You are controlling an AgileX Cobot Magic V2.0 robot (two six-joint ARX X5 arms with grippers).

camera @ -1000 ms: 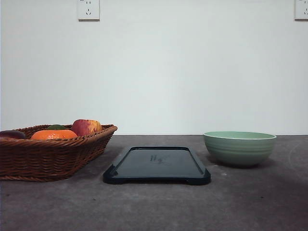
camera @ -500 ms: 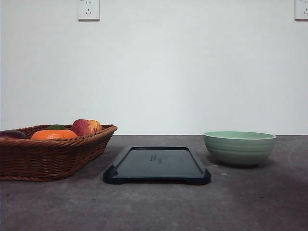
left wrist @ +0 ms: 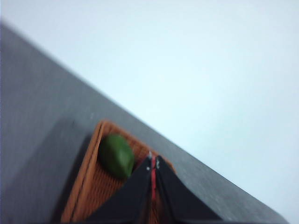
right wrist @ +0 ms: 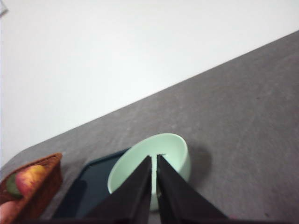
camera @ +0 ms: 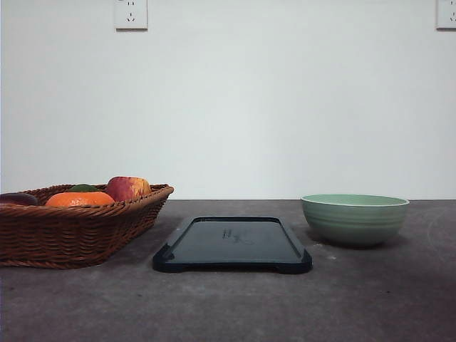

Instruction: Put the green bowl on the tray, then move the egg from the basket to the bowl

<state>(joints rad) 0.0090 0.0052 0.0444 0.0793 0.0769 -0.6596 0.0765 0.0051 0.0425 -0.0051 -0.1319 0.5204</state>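
On my left wrist camera, the left end effector [left wrist: 153, 164] has its fingers pressed together, poised short of the basket [left wrist: 88, 186], with a green fruit [left wrist: 116, 155] beyond the fingertips; that picture is blurred, so I can't make out an egg. In the front view, the basket [camera: 75, 231] sits leftmost on the desk [camera: 228, 306], the tray [camera: 232, 246] in the middle and the green bowl [camera: 354, 219] to its right, apart from it. The right end effector [right wrist: 154, 158] is also closed, its tips short of the green bowl [right wrist: 175, 154].
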